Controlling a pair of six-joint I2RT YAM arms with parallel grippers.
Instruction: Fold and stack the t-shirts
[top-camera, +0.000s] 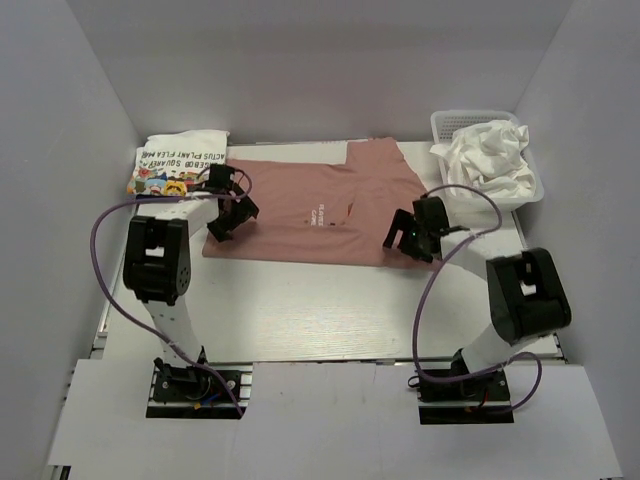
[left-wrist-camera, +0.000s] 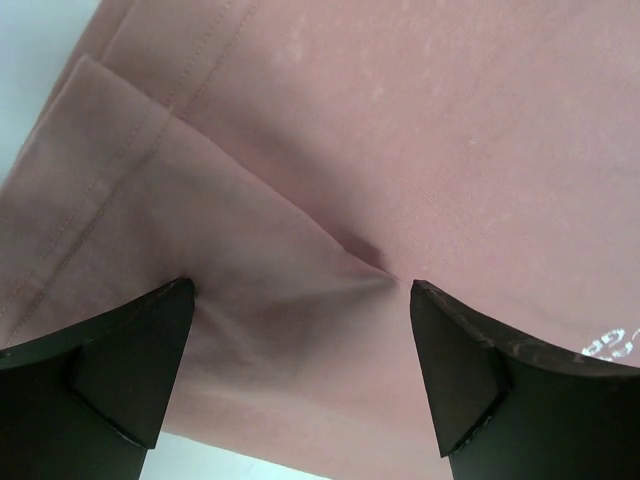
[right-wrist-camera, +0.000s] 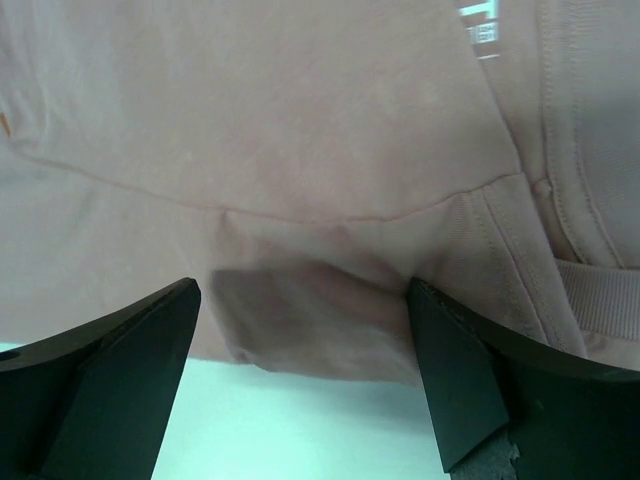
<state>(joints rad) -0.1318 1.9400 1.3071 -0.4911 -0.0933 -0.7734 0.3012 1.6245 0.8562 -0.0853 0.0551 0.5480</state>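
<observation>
Pink tee (top-camera: 310, 210) is lying flat mid-table (top-camera: 300, 310). It's looking part-folded, going by the doubled layers along the near edge.

Left claw (left-wrist-camera: 300, 300) is sitting on the tee's left edge toward the near corner. Right claw (right-wrist-camera: 300, 300) is sitting on its right near edge. Both are gaping wide, fingers straddling cloth and gripping nothing yet.

My read is that they're setting up the next fold:
- Both should be closing together and biting through every layer, tucked-under flap included.
- They should be lifting level and keeping the hem taut between them.
- The cloth should be landing square on the tee's far half. A single-layer pinch risks the flap peeling open.

Mesh basket (top-camera: 440, 122) is sitting off the tee's far-right corner, holding a crumpled heap of white tees (top-camera: 490, 150). Folded cartoon tee (top-camera: 180, 162) is lying off the tee's far-left corner, on the table and not in a container.
</observation>
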